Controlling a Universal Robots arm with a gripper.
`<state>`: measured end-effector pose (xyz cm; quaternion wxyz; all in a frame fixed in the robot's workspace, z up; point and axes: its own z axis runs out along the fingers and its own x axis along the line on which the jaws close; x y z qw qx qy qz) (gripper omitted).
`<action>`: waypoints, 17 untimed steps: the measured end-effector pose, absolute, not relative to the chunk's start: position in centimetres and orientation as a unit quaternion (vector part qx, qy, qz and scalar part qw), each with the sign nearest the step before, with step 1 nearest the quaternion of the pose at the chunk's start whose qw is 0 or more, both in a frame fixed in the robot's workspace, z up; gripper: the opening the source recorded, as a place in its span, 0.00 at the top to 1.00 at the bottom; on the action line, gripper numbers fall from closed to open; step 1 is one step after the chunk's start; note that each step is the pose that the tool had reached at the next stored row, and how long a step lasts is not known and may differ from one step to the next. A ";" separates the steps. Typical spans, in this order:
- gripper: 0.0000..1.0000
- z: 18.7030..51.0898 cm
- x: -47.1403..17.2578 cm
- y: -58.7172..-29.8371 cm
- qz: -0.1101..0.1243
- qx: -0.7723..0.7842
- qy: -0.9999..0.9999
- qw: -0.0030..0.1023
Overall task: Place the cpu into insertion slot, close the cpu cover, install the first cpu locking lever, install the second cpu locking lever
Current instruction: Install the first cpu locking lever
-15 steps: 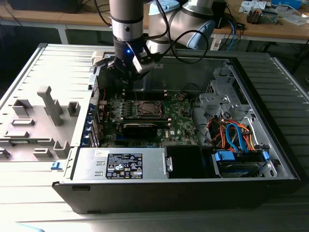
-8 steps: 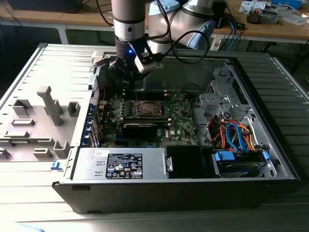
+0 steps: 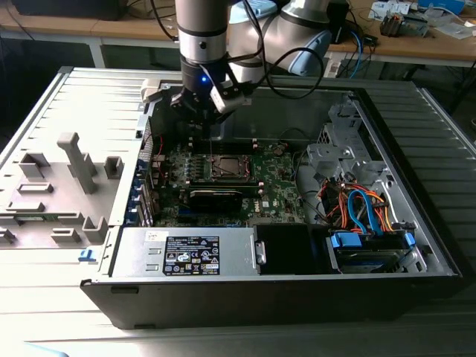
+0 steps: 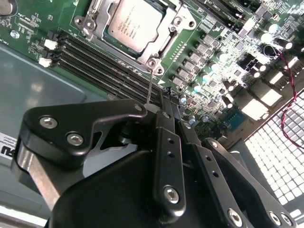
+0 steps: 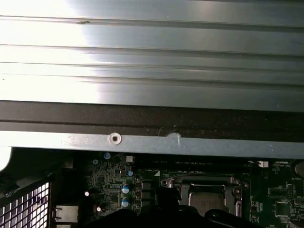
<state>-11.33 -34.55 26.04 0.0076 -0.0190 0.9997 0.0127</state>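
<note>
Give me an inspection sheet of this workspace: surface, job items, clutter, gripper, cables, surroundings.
Surface: ribbed grey table carrying an open computer case.
Job's things: the cpu lies in the insertion slot on the green motherboard; the cpu cover frames the chip and looks closed over it. A thin metal lever rises from the socket corner toward the gripper.
Clutter: grey plastic fixtures on the table at the exterior view's left.
Grippers: gripper hangs above the board behind the socket.
Cables: orange and blue bundle inside the case; black cable looping off the arm.
Surroundings: wooden bench behind with small items.
</note>
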 end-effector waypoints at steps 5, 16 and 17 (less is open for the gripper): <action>0.89 26.0 -11.2 -34.6 0.013 -0.019 1.000 0.008; 0.89 26.0 -11.0 -34.6 0.013 -0.019 1.000 0.008; 0.89 26.0 -11.0 -34.6 0.013 -0.019 1.000 0.008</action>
